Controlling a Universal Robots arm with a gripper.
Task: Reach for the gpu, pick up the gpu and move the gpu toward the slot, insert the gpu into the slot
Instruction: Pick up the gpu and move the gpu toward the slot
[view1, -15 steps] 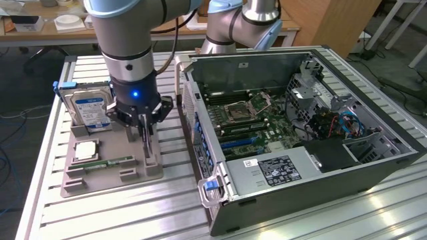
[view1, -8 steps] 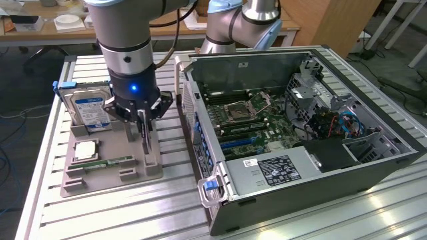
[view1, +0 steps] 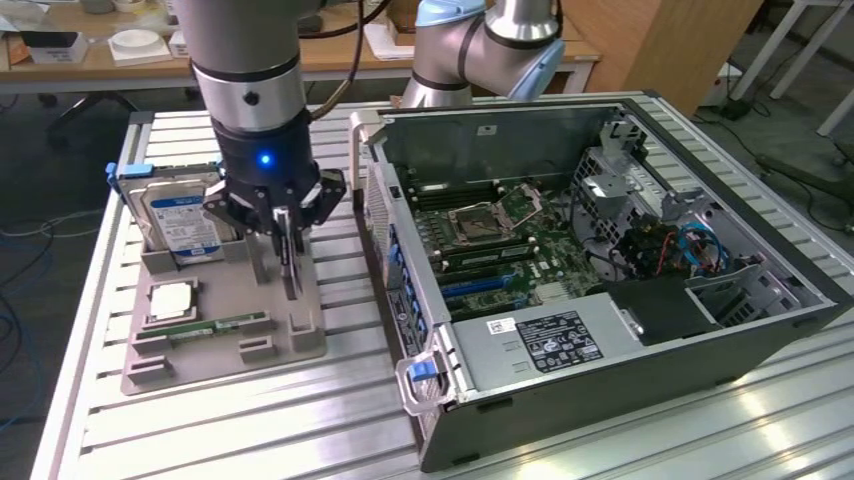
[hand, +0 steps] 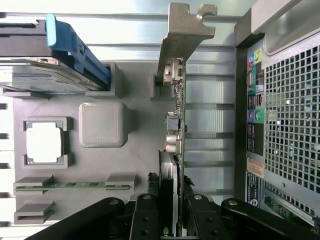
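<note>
gpu (view1: 288, 272) upright above grey holder (view1: 220, 355) w/ fingers (hand: 145, 217) clamped both sides.

A blue-labelled hard drive (view1: 180, 215) stands upright in the grey tray (view1: 220, 345).

We take this for a robotics lab or workshop. The gripper (view1: 286, 245) hangs from a grey industrial robot arm (view1: 247, 80). Under it lies a slatted aluminium table (view1: 267, 420) carrying a grey fixture tray (view1: 220, 355) of loose computer parts. Just beside the gripper stands an open computer case (view1: 601, 330), its motherboard bare. Well behind the gripper we see a wooden desk (view1: 80, 72) with small boxes on it, and cables (view1: 787, 150) trailing over the floor.
</note>
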